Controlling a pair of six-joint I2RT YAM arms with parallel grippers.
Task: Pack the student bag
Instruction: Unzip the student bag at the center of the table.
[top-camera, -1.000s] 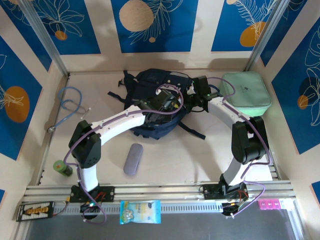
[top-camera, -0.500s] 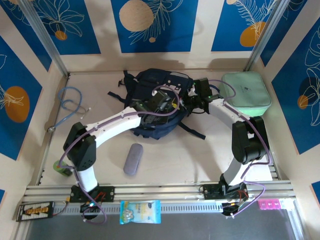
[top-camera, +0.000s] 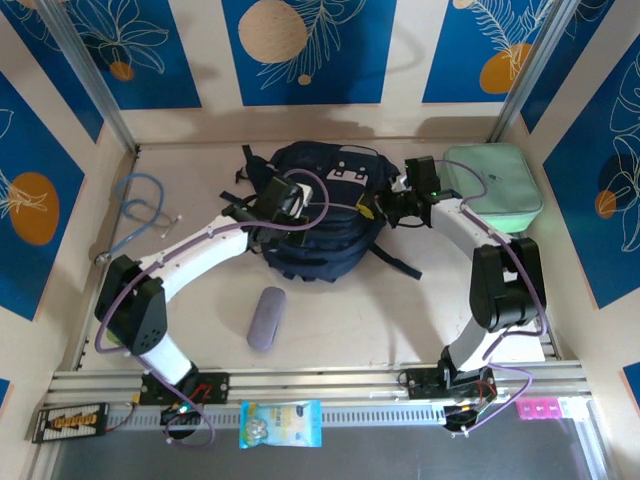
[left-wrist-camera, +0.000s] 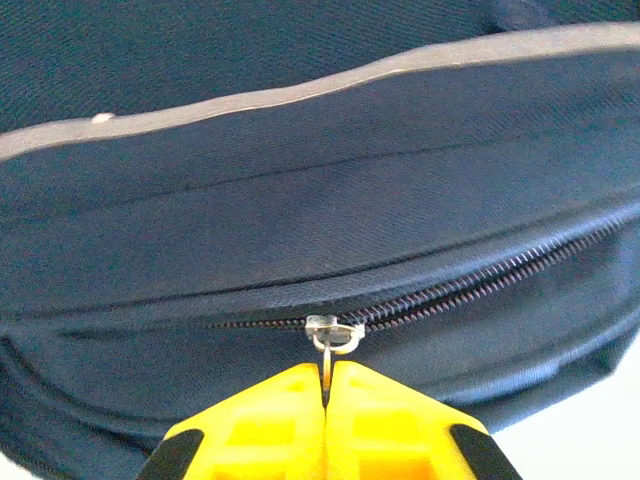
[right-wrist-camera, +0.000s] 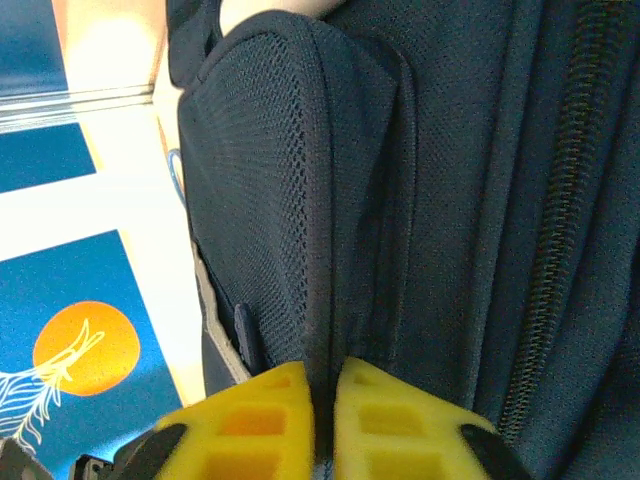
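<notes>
The student bag (top-camera: 320, 225) is a dark navy backpack lying at the middle back of the table. In the left wrist view its zipper (left-wrist-camera: 480, 285) runs under a grey trim stripe (left-wrist-camera: 300, 92). My left gripper (left-wrist-camera: 327, 385) is shut on the metal zipper pull (left-wrist-camera: 335, 335); from above it sits over the bag's left part (top-camera: 268, 197). My right gripper (right-wrist-camera: 322, 385) pinches a raised fabric seam of the bag (right-wrist-camera: 430, 180) between nearly closed yellow fingers (right-wrist-camera: 250, 420), at the bag's right side (top-camera: 378, 208).
A mint green zip case (top-camera: 492, 190) lies at the back right, close to the right arm. A lilac oblong case (top-camera: 267, 317) rests in front of the bag. A blue cable (top-camera: 140, 205) lies at the left. A snack packet (top-camera: 281, 423) sits on the front rail.
My left gripper has travelled left across the bag with the zipper pull pinched in it. My right gripper has shifted slightly right, and the bag's right side has moved with it.
</notes>
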